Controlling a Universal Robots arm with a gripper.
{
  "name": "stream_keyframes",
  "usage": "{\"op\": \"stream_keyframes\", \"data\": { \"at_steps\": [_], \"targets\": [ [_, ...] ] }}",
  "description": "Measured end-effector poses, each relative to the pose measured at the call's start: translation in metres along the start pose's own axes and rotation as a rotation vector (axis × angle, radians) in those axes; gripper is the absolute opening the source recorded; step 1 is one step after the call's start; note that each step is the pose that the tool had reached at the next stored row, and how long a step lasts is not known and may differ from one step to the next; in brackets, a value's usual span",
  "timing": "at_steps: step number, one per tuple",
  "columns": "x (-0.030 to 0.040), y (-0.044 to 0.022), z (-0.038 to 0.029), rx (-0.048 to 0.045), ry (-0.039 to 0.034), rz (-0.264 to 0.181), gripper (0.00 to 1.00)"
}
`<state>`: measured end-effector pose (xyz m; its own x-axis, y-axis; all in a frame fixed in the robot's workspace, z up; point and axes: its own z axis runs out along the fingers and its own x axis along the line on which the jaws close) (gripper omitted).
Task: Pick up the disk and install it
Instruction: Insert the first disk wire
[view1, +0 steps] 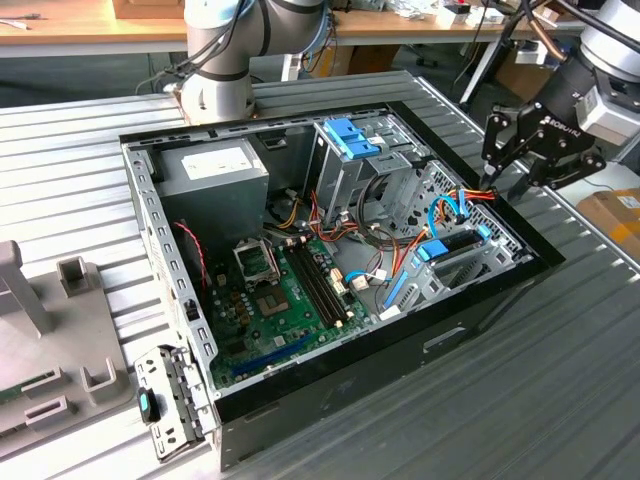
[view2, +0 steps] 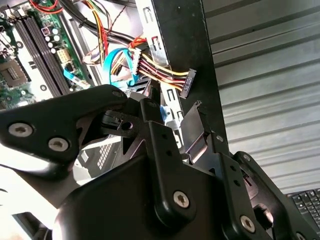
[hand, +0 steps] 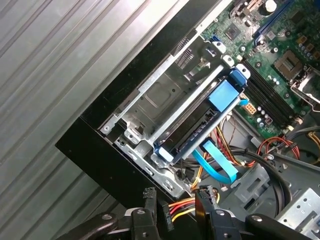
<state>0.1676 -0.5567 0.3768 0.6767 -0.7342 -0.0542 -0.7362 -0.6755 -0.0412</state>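
One black two-fingered gripper (view1: 505, 180) hangs over the corner of the open black computer case (view1: 400, 355) at the exterior view's right, just above the case wall. One flat dark-grey disk with light-blue carrier rails (view1: 450, 248) sits in the silver metal drive cage (view1: 482, 265) off to the side of the gripper. The disk appears seated in its bay, which would explain why the gripper carries nothing. One grey power-supply box (view1: 215, 172) occupies the far corner.

In the second wrist view, the two fingers (view2: 150, 115) stand apart with nothing between them. One black power connector (view2: 187, 82) on its red, yellow and black wire bundle hangs loose just beyond the tips (not clamped).

In the first wrist view, the disk (hand: 190, 136) lies flat inside the drive cage (hand: 160, 95). Its one blue pull tab (hand: 222, 95) faces the green motherboard (hand: 270, 55), presumably for access. One flat blue ribbon cable (hand: 215, 165) curls beside the disk.
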Motion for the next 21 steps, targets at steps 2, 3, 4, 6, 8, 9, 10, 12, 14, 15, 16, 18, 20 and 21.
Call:
{"op": "stream_keyframes", "data": {
  "at_steps": [2,3,4,6,8,9,10,12,14,15,16,18,20,21],
  "targets": [
    [0.0023,-0.0020,0.0019,-0.0001,0.0002,0.000,0.44],
    [0.0037,-0.0032,0.0027,-0.0001,0.0001,0.000,0.44],
    [0.0047,-0.0036,0.0034,0.0000,0.0001,0.000,0.44],
    [0.0067,-0.0034,0.0053,0.0000,0.0001,0.000,0.44],
    [0.0083,-0.0035,0.0092,0.0001,0.0001,0.000,0.44],
    [0.0087,-0.0038,0.0096,-0.0001,0.0003,0.000,0.44],
    [0.0096,-0.0048,0.0099,0.0000,0.0001,0.000,0.44],
    [0.0105,-0.0058,0.0105,0.0001,0.0000,0.000,0.44],
    [0.0106,-0.0057,0.0121,-0.0001,0.0003,0.000,0.44],
    [0.0106,-0.0057,0.0124,0.0000,0.0002,0.000,0.44],
    [0.0106,-0.0057,0.0126,0.0000,0.0001,0.000,0.44],
    [0.0107,-0.0056,0.0132,0.0000,0.0001,0.000,0.44],
    [0.0107,-0.0056,0.0140,0.0000,0.0001,0.000,0.36],
    [0.0107,-0.0056,0.0142,0.0000,0.0001,0.000,0.36]
  ]
}}
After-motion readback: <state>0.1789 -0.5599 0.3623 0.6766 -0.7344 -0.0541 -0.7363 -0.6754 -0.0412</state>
